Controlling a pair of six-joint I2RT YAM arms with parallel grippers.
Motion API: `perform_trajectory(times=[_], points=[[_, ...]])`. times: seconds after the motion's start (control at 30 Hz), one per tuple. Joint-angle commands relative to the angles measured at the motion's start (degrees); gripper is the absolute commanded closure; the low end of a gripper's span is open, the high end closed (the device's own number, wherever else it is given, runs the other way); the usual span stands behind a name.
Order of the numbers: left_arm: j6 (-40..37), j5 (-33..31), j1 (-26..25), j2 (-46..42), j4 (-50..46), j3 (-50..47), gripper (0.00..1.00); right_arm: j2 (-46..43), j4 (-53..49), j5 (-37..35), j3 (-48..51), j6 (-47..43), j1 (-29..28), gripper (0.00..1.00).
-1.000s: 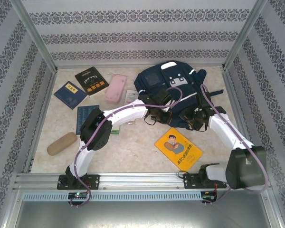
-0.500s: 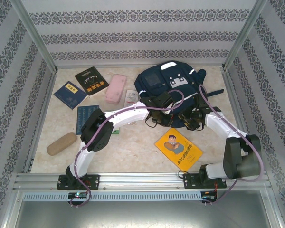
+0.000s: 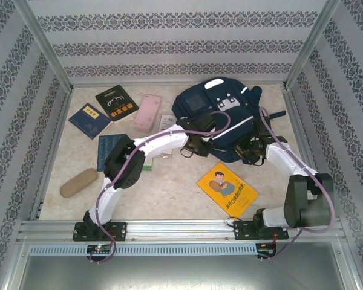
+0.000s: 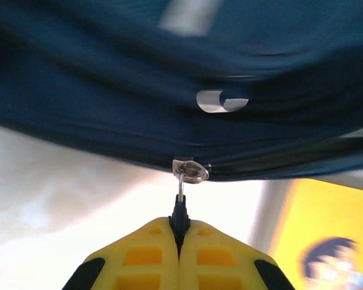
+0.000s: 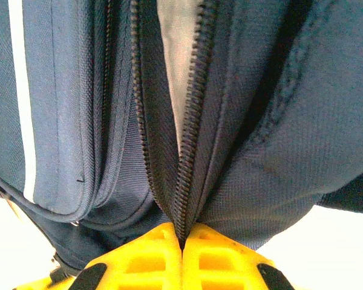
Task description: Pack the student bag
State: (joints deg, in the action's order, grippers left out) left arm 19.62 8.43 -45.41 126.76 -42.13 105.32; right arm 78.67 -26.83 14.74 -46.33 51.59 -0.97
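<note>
Both closed on student bag [image 3: 196, 101]: left tool [image 4: 180, 232] pinches zipper pull [image 4: 180, 208], right tool [image 5: 183, 237] pins zipper seam [image 5: 186, 163]. Unzipping step; next I'd drag the pull along, seam taut.

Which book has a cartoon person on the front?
The yellow book near the student bag. The black book and the dark blue book, over on the left, have dark covers.

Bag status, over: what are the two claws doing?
Left gripper shut on zip pull. Right gripper shut on bag at zip. Zip partly open. Yellow book nearby, not blocking.
</note>
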Motion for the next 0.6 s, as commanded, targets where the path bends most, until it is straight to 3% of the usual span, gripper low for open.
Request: perform_trajectory(times=[0.0,0.2,0.3,0.43,0.57], points=[[-2.4,-7.6,7.2,3.4,-7.9,3.1,1.00,-2.3,-2.1,-2.6,0.9,-2.5,1.5,1.00],[-0.8,-10.8,13.5,10.2,-12.2,12.8,1.00,-2.2,-0.7,0.6,1.8,-2.5,1.6,1.00],[-0.3,-9.1,13.6,11.5,-13.8,17.4,1.00,-2.1,-0.3,1.8,1.5,-2.3,0.9,1.00],[2.5,-4.3,13.5,9.4,-9.4,15.1,0.95,-2.7,0.1,3.2,0.4,-2.7,-1.5,1.00],[3.6,-4.1,13.4,12.8,-10.1,19.5,0.96,-3.4,1.1,5.6,-1.8,-2.3,-5.9,1.00]])
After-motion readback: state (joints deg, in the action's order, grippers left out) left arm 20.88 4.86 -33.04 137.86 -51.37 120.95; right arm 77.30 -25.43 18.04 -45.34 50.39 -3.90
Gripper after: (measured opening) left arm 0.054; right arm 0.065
